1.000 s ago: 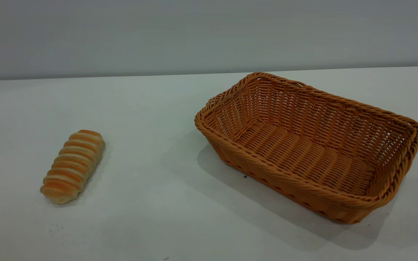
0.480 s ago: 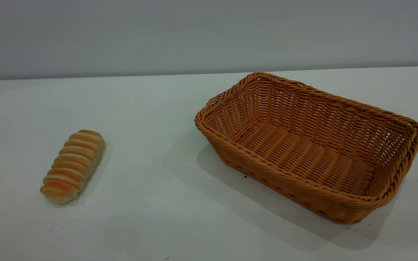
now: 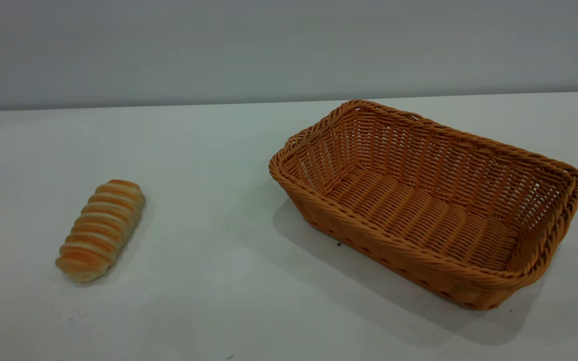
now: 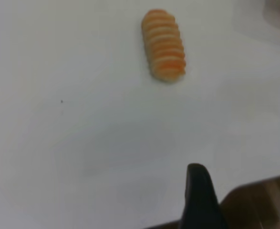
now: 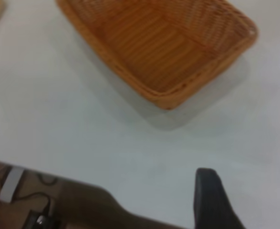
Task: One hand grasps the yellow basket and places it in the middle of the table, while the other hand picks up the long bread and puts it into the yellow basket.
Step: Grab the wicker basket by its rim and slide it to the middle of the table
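The long bread [image 3: 101, 229], striped golden and cream, lies alone on the white table [image 3: 208, 281] at the left. The yellow basket [image 3: 545, 260], a large woven tray, stands empty on the right half, turned at an angle. Neither gripper shows in the exterior view. In the left wrist view my left gripper [image 4: 247, 183] hovers near the table's edge, well short of the bread [image 4: 163, 45]; one dark finger [image 4: 198, 195] shows with nothing beside it. My right gripper [image 5: 248, 183] is open over bare table, apart from the basket [image 5: 168, 95], holding nothing.
A grey wall runs behind the table [image 3: 289, 50]. The table's near edge, with floor and cables [image 5: 35, 210] beyond it, shows in the right wrist view. Bare tabletop lies between bread and basket.
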Robot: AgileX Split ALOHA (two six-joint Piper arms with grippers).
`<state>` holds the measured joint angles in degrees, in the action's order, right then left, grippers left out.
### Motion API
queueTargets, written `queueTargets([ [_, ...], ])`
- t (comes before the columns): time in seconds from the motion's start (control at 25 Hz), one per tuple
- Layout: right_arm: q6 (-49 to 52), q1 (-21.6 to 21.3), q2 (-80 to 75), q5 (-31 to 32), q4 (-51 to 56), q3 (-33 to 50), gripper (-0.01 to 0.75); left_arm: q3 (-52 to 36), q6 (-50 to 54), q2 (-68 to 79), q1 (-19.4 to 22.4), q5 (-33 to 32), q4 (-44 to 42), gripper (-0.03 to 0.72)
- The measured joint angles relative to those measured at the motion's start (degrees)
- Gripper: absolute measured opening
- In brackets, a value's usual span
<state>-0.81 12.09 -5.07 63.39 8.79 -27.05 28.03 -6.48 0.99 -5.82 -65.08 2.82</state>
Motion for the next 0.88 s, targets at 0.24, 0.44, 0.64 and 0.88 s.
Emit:
queueTargets([
  [0.24, 2.16, 1.11, -6.28, -1.73, -1.00, -0.51, 0.371, 0.40, 4.83, 14.19, 0.00, 1.28, -1.22, 0.542],
  [0.44, 5.10, 1.11, -17.56, -12.08, -1.66, -0.72, 0.371, 1.60, 9.01, 26.96, 0.00, 14.05, -1.52, 0.542],
  [0.64, 5.60, 1.11, -31.69, -20.85, -1.60, -0.72, 0.404, 1.60, 10.16, 35.88, 0.00, 24.45, 0.80, 0.542],
  [0.88, 5.78, 1.11, -47.67, -31.87, -0.85, -0.72, 0.499, 2.95, 10.21, 44.03, 0.00, 31.55, 1.75, 0.542],
])
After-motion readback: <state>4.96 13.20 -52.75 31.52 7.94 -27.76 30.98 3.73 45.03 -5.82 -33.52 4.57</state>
